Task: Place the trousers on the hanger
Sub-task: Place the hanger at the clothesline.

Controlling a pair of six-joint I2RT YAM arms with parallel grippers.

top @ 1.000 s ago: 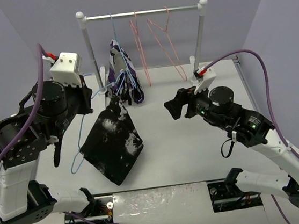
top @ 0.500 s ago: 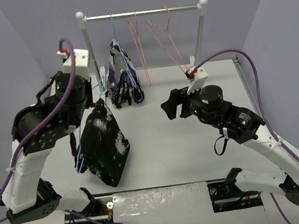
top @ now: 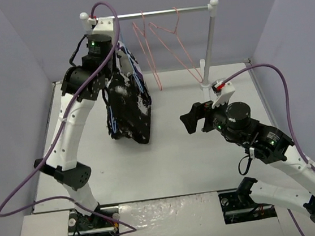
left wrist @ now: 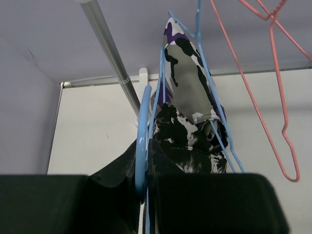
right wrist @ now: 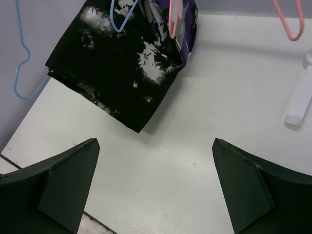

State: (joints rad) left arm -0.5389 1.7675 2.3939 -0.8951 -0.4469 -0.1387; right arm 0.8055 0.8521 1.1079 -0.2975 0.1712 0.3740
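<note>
Already high over the surface (top: 180, 166), the left arm has swung to the rail (top: 157, 12), carrying the hanger (left wrist: 141, 136). The trousers (top: 129, 112) are draped on it and hang below the rail's left end. The left pincer (left wrist: 145, 195) is clamped on the hanger's wire. The right pincer (right wrist: 156, 185) stands apart, well below the rail. Hanging-up seems in hand: next, the hook must pass over the rail before the left pincer lets go.
</note>
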